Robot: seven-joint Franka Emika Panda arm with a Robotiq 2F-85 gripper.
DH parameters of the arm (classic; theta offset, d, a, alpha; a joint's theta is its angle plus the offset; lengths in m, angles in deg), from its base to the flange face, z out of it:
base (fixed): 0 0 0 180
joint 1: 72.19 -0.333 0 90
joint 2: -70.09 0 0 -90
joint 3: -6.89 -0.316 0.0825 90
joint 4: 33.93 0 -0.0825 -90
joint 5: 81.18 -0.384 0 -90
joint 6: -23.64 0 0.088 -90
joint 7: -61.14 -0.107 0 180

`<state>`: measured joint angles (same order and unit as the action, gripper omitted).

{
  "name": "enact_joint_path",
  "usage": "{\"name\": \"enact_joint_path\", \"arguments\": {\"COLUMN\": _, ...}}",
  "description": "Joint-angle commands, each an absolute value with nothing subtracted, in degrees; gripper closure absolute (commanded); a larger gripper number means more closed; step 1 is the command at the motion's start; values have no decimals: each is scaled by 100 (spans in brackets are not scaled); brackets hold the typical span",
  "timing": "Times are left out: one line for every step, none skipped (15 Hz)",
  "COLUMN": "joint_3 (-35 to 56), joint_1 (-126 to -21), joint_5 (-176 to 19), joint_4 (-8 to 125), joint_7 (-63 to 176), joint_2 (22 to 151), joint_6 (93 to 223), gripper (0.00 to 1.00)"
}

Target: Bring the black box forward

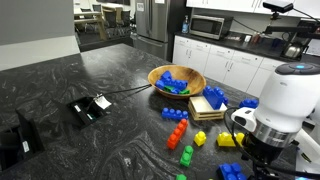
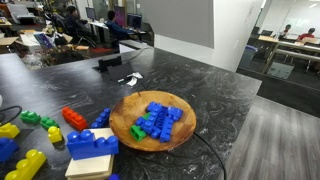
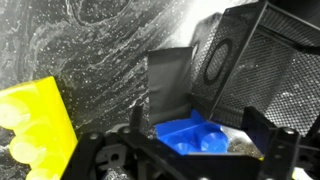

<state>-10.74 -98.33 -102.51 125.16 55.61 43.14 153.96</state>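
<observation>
Up close, claw (image 3: 195,152) spread apart, blue block (image 3: 188,132) between its fingers, black box (image 3: 262,60) just behind

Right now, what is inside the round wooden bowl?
Blue plastic building blocks and a green one fill the round wooden bowl; anything beneath the pile is covered.

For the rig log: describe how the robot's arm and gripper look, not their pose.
The arm is a chunky, rounded white shell, with black hardware at its lower end. In the wrist view the gripper is black, built of angular links. A black cable can be made out near the gripper.
</observation>
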Motion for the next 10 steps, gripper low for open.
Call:
{"name": "enact_joint_path", "arguments": {"joint_3": -1067, "joint_1": -9867, "joint_5": -10267, "joint_4": 12492, "joint_7": 5594, "joint_2": 4063, "joint_6": 15440, "gripper": 0}}
{"name": "enact_joint_path", "arguments": {"joint_3": -1057, "joint_1": -9900, "joint_5": -10286, "joint_4": 12627, "joint_7": 5617, "joint_2": 3858, "joint_6": 15452, "gripper": 0}}
{"name": "enact_joint_path", "arguments": {"joint_3": -1053, "joint_1": -9899, "joint_5": -10269, "joint_4": 12634, "joint_7": 5606, "joint_2": 3758, "joint_6": 15429, "gripper": 0}}
{"name": "enact_joint_path", "arguments": {"joint_3": -1056, "joint_1": -9863, "joint_5": -10205, "joint_4": 12489, "joint_7": 5568, "joint_2": 3777, "joint_6": 15359, "gripper": 0}}
{"name": "enact_joint_path", "arguments": {"joint_3": -1052, "joint_1": -9864, "joint_5": -10185, "joint_4": 12493, "joint_7": 5571, "joint_2": 3696, "joint_6": 15359, "gripper": 0}}
{"name": "enact_joint_path", "arguments": {"joint_3": -1042, "joint_1": -9861, "joint_5": -10177, "joint_4": 12482, "joint_7": 5592, "joint_2": 3631, "joint_6": 15373, "gripper": 0}}
{"name": "enact_joint_path", "arguments": {"joint_3": -1037, "joint_1": -9856, "joint_5": -10181, "joint_4": 12517, "joint_7": 5592, "joint_2": 3547, "joint_6": 15422, "gripper": 0}}
{"name": "enact_joint_path", "arguments": {"joint_3": -1110, "joint_1": -9780, "joint_5": -10081, "joint_4": 12518, "joint_7": 5482, "joint_2": 3477, "joint_6": 15522, "gripper": 0}}
{"name": "enact_joint_path", "arguments": {"joint_3": -1154, "joint_1": -9737, "joint_5": -10007, "joint_4": 12519, "joint_7": 5418, "joint_2": 3443, "joint_6": 15614, "gripper": 0}}
{"name": "enact_joint_path", "arguments": {"joint_3": -1181, "joint_1": -9695, "joint_5": -9982, "joint_4": 12522, "joint_7": 5296, "joint_2": 3412, "joint_6": 15708, "gripper": 0}}
